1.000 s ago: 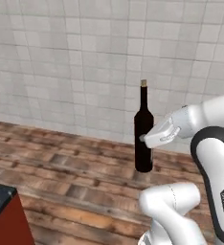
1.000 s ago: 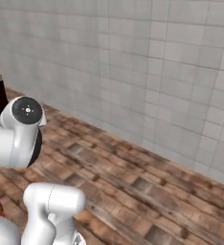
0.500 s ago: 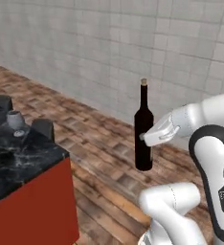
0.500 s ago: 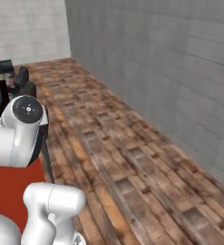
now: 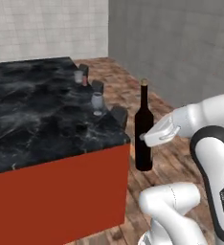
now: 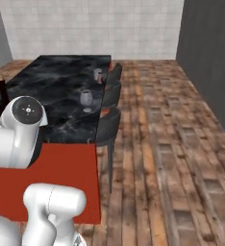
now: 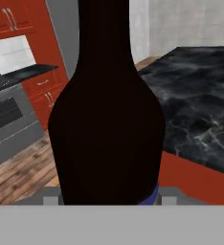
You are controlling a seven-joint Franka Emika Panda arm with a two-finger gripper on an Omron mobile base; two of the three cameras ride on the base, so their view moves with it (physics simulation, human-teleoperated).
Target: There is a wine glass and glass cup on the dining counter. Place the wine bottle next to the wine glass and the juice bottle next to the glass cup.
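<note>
The tool [image 5: 150, 139] is clamped on the lower body of the wine bottle [image 5: 143, 129] and carries it upright in the air, just off the near corner of the counter [image 5: 42, 115] — the white forearm reaches in level from the right. On the counter's edge by the chairs stands the wine glass [image 5: 97, 102]; beyond it, the glass cup [image 5: 78, 76] with the juice bottle [image 5: 84, 81] just beside.

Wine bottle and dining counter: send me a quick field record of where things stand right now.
held item: tall dark wine bottle with tan top, upright, off the floor beside the counter
tool: shut on the bottle's body
black marble dining counter with red sides: ahead-left of the arm
stemmed clear wine glass: on counter near its edge
clear glass cup: farther along the same edge
bottle placed: not yet
</note>
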